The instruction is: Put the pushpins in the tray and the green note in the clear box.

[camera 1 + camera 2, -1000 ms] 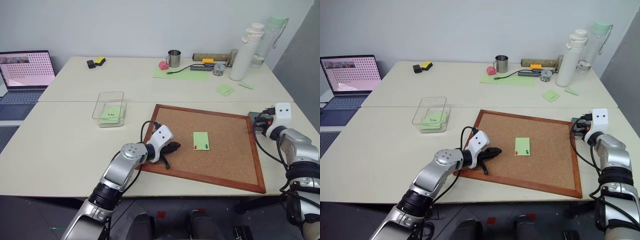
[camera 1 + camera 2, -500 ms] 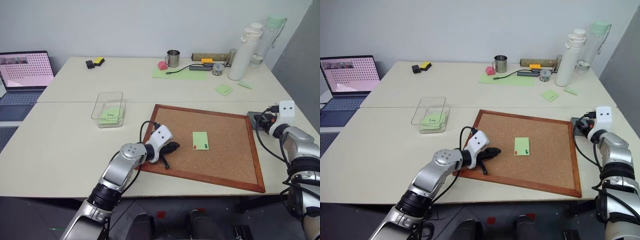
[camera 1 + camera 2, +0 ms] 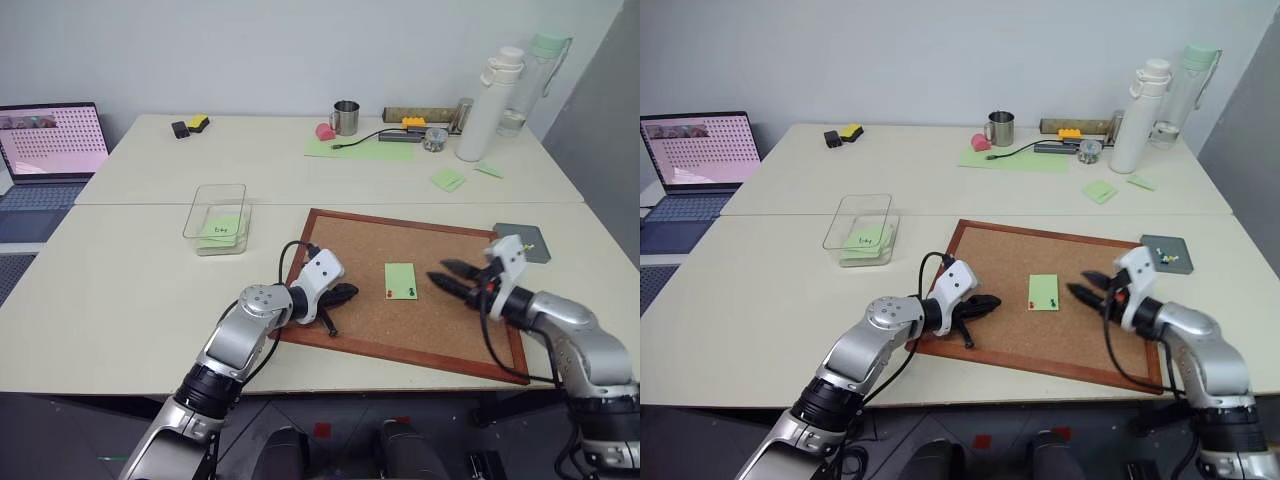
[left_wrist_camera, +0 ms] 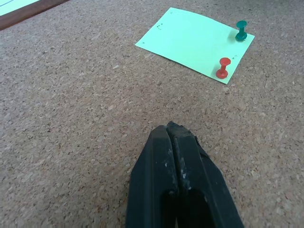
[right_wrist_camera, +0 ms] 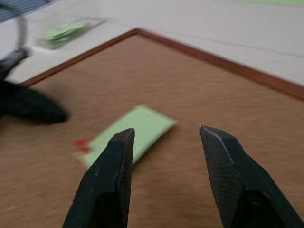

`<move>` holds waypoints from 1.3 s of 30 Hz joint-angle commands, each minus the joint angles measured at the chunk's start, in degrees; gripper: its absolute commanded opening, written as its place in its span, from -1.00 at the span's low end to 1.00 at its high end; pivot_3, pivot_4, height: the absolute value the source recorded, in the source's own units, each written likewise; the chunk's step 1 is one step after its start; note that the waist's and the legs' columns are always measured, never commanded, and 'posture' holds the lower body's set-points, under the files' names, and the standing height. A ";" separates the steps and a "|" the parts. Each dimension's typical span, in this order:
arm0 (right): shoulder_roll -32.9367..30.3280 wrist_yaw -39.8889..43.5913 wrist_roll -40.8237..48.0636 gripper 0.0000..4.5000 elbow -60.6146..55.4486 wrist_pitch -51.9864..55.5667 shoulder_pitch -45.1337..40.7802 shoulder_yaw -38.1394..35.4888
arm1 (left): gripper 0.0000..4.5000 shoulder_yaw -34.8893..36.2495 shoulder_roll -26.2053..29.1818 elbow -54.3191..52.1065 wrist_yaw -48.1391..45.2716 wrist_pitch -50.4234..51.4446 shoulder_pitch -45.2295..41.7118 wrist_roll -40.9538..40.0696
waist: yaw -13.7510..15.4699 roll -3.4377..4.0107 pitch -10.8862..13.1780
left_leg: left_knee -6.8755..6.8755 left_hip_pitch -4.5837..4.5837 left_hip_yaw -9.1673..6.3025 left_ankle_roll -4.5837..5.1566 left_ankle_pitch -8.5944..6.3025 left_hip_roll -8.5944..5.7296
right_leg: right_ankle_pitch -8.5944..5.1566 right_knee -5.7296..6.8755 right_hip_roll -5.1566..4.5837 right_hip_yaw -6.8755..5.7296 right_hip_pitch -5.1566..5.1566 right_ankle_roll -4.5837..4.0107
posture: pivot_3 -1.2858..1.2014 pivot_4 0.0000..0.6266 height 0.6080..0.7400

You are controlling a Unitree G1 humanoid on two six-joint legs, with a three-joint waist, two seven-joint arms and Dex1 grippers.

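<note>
From the head views, the right gripper (image 3: 446, 275) is seen partly open and empty over the wood-framed corkboard (image 3: 460, 325), beside the small light green paper note (image 3: 401, 281); the small dark grey square tray (image 3: 522, 241) lies off the board's right edge, the clear plastic box (image 3: 217, 217) to its left

In the left wrist view, the left gripper (image 4: 169, 132) is pressed closed, empty, short of the red pushpin (image 4: 222, 68) and green pushpin (image 4: 241, 30) pinning the note

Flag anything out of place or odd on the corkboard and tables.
Nothing looks spilled or damaged. The green note lies flat on the corkboard, pinned at its near edge by the red pushpin and green pushpin, both upright.
</note>
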 commanded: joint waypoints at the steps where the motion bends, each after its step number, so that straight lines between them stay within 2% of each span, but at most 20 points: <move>1: 1.86 -3.00 -0.89 0.01 -5.60 0.88 1.21 1.60 | -1.00 -0.14 1.34 2.44 0.19 2.34 1.06 1.01 | 0.03 -0.04 -0.02 | 0.00 0.00 -0.04 0.00 0.00 0.00 | 0.00 0.00 0.00 -0.03 0.00 0.00 | 0.03 -0.52 1.00; 14: 4.57 -5.60 -6.11 0.01 -3.33 -0.22 1.82 6.06 | -1.00 -0.05 1.76 2.11 -0.17 2.77 0.56 1.19 | 0.17 -0.04 -0.01 | -0.02 -0.01 -0.17 0.00 0.00 -0.01 | -0.02 0.00 0.02 -0.07 0.00 -0.05 | 0.03 -0.52 1.00; 26: 5.01 -5.54 -6.09 -0.98 -2.93 -0.01 2.02 5.77 | -1.00 0.19 2.00 1.48 0.06 3.41 0.74 1.13 | 0.16 -0.04 -0.01 | -0.03 -0.01 -0.20 0.00 0.00 -0.01 | -0.02 -0.01 0.03 -0.08 -0.01 -0.04 | 0.03 -0.52 1.00; 31: 5.37 -6.04 -4.01 -0.98 -4.48 1.11 1.34 3.57 | -1.00 0.15 1.94 1.64 -0.02 3.42 0.59 1.09 | 0.16 -0.04 -0.01 | -0.03 -0.01 -0.21 0.00 0.00 -0.01 | -0.02 0.00 0.03 -0.09 -0.01 -0.05 | 0.03 -0.52 1.00; 39: 7.70 -9.62 5.95 -0.98 -9.66 9.78 -0.34 -3.44 | -1.00 -0.10 1.86 1.92 -0.17 3.07 0.69 1.15 | 0.20 -0.04 -0.01 | -0.03 -0.04 -0.24 0.00 0.00 0.00 | -0.01 -0.01 0.03 -0.11 0.00 -0.06 | 0.03 -0.52 1.00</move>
